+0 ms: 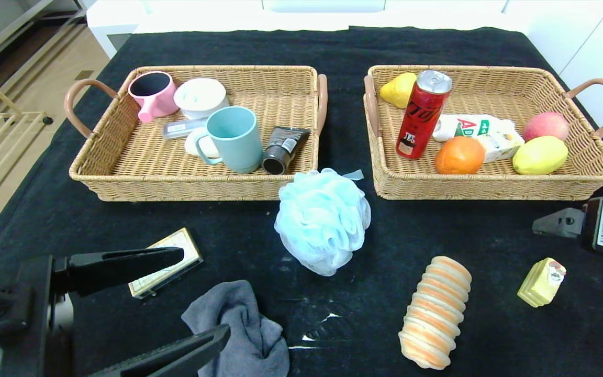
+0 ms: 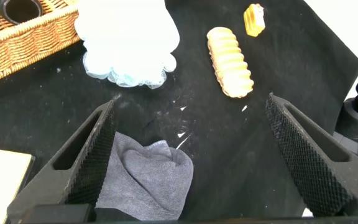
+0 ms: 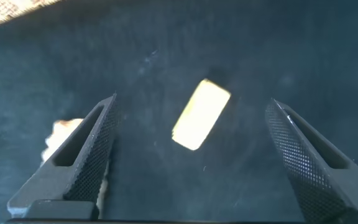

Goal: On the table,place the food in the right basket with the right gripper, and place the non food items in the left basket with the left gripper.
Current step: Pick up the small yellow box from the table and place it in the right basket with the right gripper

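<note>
My left gripper (image 1: 204, 296) hangs low at the near left of the table, jaws spread wide with nothing between them — the grey cloth (image 1: 241, 327) lies crumpled just under and beside its fingers (image 2: 89, 158). A flat cream-edged box (image 1: 168, 262) lies partly under the upper finger. My right gripper (image 3: 191, 155) sits at the table's far right edge, also wide open and holding nothing; the small yellow block (image 3: 201, 114) lies on the black table cover (image 1: 469, 235) between its spread fingers, untouched.

Further out, a striped bread roll (image 1: 434, 311) lies left of the yellow block, and a pale blue bath pouf (image 1: 323, 220) rests just before the gap between the baskets. The left basket (image 1: 123, 162) holds cups and a tube; the right basket (image 1: 589, 173) holds fruit, a red can (image 1: 423, 115) and a packet.
</note>
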You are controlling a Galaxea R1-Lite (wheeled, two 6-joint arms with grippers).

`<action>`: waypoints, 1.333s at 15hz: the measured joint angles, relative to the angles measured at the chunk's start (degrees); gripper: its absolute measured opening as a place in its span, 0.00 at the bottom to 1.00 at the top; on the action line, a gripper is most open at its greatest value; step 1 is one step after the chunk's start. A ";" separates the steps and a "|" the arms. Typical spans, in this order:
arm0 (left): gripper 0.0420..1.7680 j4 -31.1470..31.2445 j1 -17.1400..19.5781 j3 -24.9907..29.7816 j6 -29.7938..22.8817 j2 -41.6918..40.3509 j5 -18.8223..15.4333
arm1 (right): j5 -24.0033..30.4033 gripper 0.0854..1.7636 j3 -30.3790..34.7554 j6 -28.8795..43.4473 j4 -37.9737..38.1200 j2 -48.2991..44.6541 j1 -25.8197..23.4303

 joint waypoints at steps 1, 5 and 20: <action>0.97 0.01 0.00 0.02 0.00 0.02 0.00 | 2.12 0.96 0.00 1.93 0.41 -0.01 -0.11; 0.97 0.06 -0.06 0.11 -0.02 0.07 0.00 | 6.95 0.96 0.22 7.94 1.87 0.85 -3.44; 0.97 0.06 -0.09 0.52 0.59 0.07 -0.11 | 15.49 0.97 3.96 12.65 0.80 7.61 -11.35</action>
